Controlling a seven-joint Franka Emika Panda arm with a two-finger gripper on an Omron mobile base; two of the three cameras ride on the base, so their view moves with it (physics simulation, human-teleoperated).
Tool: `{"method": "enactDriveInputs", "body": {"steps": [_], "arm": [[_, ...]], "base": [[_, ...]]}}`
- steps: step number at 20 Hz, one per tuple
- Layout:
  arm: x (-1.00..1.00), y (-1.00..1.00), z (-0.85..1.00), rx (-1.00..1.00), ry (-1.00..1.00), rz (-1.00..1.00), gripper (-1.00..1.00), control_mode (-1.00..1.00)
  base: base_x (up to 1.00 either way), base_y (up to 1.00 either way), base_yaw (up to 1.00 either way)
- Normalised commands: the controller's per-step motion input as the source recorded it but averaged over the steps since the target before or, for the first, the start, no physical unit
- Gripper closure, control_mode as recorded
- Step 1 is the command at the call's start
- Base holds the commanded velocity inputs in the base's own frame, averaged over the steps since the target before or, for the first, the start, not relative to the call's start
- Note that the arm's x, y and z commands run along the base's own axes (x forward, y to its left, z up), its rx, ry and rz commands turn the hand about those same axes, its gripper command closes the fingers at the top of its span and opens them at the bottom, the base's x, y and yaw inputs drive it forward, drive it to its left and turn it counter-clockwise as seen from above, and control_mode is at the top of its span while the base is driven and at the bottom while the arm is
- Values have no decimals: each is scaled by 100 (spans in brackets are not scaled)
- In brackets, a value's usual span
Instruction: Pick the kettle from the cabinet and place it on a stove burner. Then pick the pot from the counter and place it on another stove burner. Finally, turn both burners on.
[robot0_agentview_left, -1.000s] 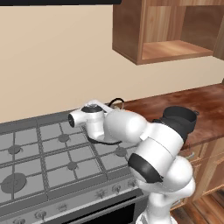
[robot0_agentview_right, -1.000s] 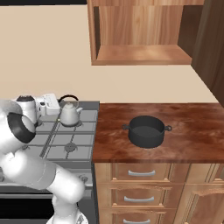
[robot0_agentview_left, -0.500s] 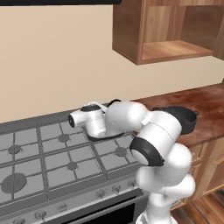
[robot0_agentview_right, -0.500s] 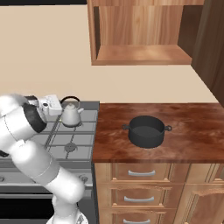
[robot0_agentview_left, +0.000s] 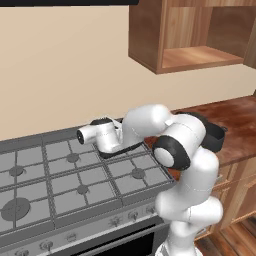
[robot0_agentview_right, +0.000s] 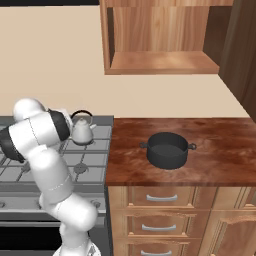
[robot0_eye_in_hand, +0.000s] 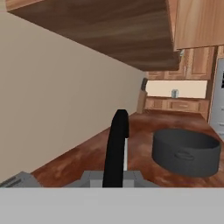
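Note:
The pale kettle (robot0_agentview_right: 82, 132) stands at the rear right grate of the grey stove (robot0_agentview_left: 60, 200), right beside the counter (robot0_agentview_right: 225, 150). Whether it touches the grate I cannot tell. My gripper (robot0_eye_in_hand: 114, 178) reaches in from the kettle's left, level and pointing right, shut on the thin black arched handle (robot0_eye_in_hand: 116, 144). My white forearm hides the kettle in the left base view. The dark pot (robot0_agentview_right: 167, 150) sits on the counter to the right, also ahead of the hand (robot0_eye_in_hand: 186, 151). The open cabinet (robot0_agentview_right: 160, 62) hangs above, its shelf bare.
Free burners (robot0_agentview_left: 138, 173) lie on the front row and to the left, with a larger ringed one (robot0_agentview_left: 17, 207) at the front left. Knobs (robot0_agentview_left: 115, 220) line the stove's front edge. Drawers (robot0_agentview_right: 160, 197) sit under the counter. The beige wall is close behind.
My elbow has swung up and to the right while the hand stayed over the rear right grate and sank slightly with the kettle. The gripper has stayed shut.

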Motion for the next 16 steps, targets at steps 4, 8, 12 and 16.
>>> {"method": "enactDriveInputs", "body": {"steps": [4,8,12,16], "arm": [[24,10,-20,-1,1,-2,100,-100],[24,9,-27,-3,0,-2,100,-100],[21,4,-36,-6,0,-1,100,-100],[22,2,-31,-6,0,-1,100,-100]], "base": [[0,0,0],[0,0,0],[0,0,0],[0,0,0]]}}
